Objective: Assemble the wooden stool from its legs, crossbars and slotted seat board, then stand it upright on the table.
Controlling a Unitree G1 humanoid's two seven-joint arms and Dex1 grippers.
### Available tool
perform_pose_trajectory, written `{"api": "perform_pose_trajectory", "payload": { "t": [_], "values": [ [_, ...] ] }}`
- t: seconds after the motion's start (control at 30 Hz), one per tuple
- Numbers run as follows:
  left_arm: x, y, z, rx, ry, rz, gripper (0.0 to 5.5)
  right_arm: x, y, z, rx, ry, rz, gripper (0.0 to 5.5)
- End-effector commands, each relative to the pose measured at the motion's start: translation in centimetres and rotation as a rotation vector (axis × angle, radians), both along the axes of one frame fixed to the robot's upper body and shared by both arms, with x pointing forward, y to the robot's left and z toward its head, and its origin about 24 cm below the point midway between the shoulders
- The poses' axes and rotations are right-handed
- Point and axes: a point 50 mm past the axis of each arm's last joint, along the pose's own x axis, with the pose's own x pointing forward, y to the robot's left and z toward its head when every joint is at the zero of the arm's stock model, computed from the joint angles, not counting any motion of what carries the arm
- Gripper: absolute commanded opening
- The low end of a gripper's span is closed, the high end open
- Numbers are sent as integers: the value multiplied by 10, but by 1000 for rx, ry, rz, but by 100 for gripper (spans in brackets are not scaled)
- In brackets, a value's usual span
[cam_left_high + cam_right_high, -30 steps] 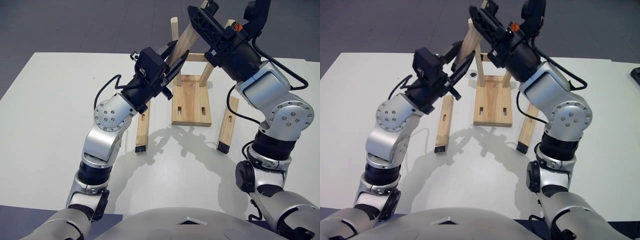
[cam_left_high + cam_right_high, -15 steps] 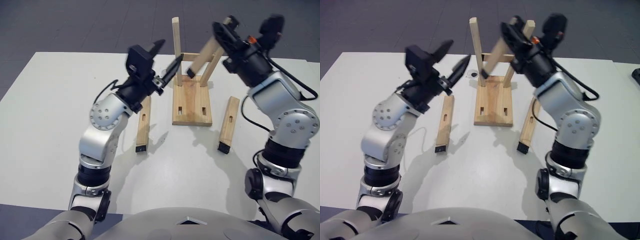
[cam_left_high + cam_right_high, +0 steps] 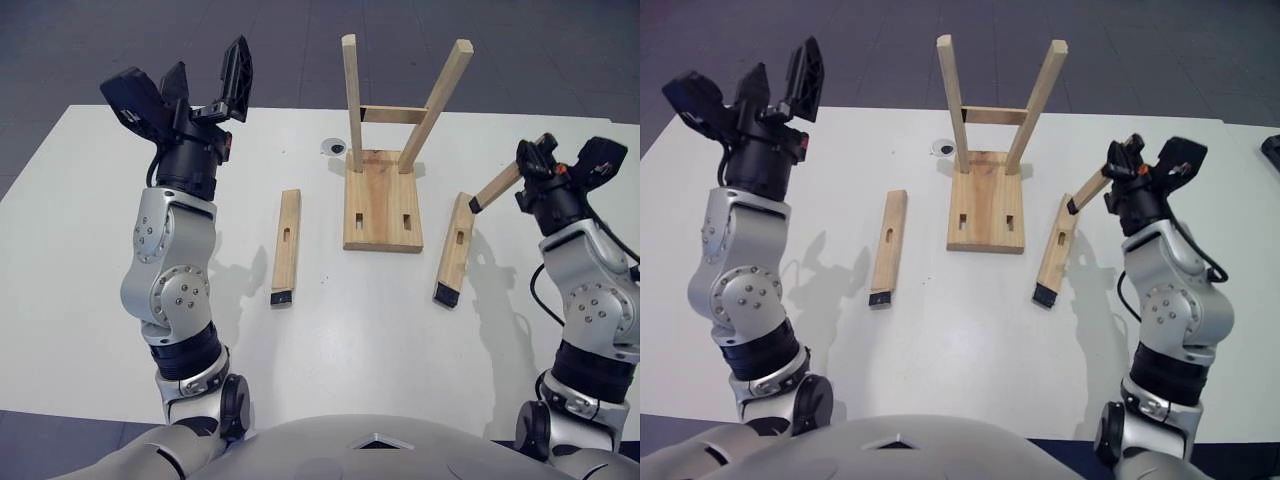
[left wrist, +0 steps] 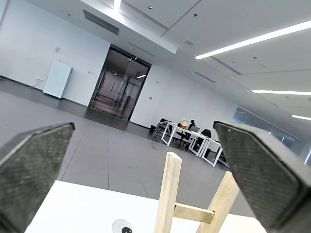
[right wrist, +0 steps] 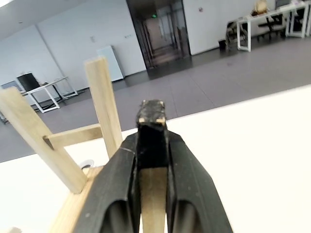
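You are looking down over a white rectangular table (image 3: 80,200). A flat pale wooden seat board with rectangular slots (image 3: 383,215) lies near the middle of the table's far edge. Two light wooden legs stand up from the far end of that board: the left upright leg (image 3: 351,100) is nearly vertical, and the right upright leg (image 3: 438,100) leans outward toward the table's right edge. A short wooden crossbar (image 3: 392,115) joins them partway up.

A loose wooden leg with a slot and a black foot (image 3: 286,245) lies flat on the table on the left-edge side of the board, apart from it. A second loose wooden leg with a black foot (image 3: 455,248) lies flat on the right-edge side of the board, slightly angled. A small round fitting (image 3: 335,147) sits in the table surface by the far edge, just beside the board's far left corner.

Your left gripper (image 3: 207,80) is raised high over the far left part of the table. Its textured black pads (image 4: 34,160) are spread wide apart with nothing between them.

Your right gripper (image 3: 528,168) is above the table near the right edge. Its fingers are closed tightly on a short wooden piece with a black tip (image 3: 495,188), whose tip points toward the board and hangs above the second loose leg.
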Motion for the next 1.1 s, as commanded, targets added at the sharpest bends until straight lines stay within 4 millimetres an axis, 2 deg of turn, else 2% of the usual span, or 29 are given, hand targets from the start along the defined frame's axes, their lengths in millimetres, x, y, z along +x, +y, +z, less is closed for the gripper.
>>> {"api": "perform_pose_trajectory", "payload": {
  "t": [0.03,0.17,0.37,0.7,1.1],
  "values": [
    [2,-5,2,-25,-7,13,540,-6,10,-8,64,52,7,41],
    [3,-9,1,-22,-3,10,540,-10,12,-18,67,97,-9,41],
    [4,-15,-2,-3,17,-7,540,-15,-6,-35,87,152,-120,41],
    [10,-21,-2,9,17,-40,540,-14,-12,-37,171,94,-196,41],
    [16,-23,-4,31,22,-51,540,-8,-16,-47,115,79,-265,41]
  ]
}}
